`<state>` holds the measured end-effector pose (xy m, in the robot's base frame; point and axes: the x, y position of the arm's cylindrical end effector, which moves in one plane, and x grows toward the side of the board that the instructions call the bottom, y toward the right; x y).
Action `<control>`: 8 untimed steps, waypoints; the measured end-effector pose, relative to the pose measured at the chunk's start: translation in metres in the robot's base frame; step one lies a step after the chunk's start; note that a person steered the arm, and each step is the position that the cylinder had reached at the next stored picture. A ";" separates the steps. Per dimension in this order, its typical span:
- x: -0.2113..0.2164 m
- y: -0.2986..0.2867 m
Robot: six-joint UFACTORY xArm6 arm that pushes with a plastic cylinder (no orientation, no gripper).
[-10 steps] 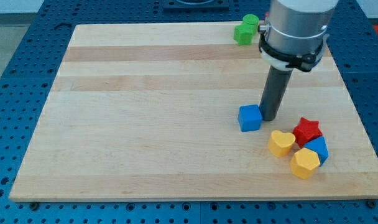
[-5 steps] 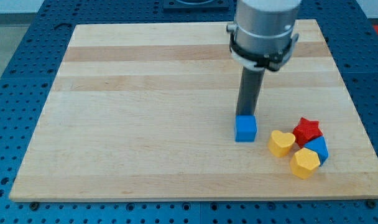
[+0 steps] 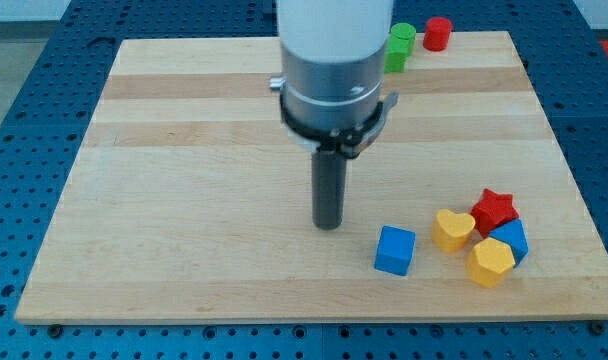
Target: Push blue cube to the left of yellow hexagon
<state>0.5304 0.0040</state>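
The blue cube lies near the view's bottom, right of centre, slightly turned. The yellow hexagon sits at the bottom right, about a block's width and more to the right of the cube and a little lower. My tip stands on the board to the upper left of the blue cube, a short gap away, not touching it.
A yellow heart, a red star and a second blue block cluster around the hexagon. A green block and a red cylinder sit at the board's top edge. The board's bottom edge is close below the cube.
The blue cube has been pushed down toward the view's bottom and turned a little. My tip has left it, moving to the view's left and slightly down.
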 end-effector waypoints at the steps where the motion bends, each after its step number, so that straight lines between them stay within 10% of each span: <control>1: 0.031 -0.001; 8: 0.047 0.101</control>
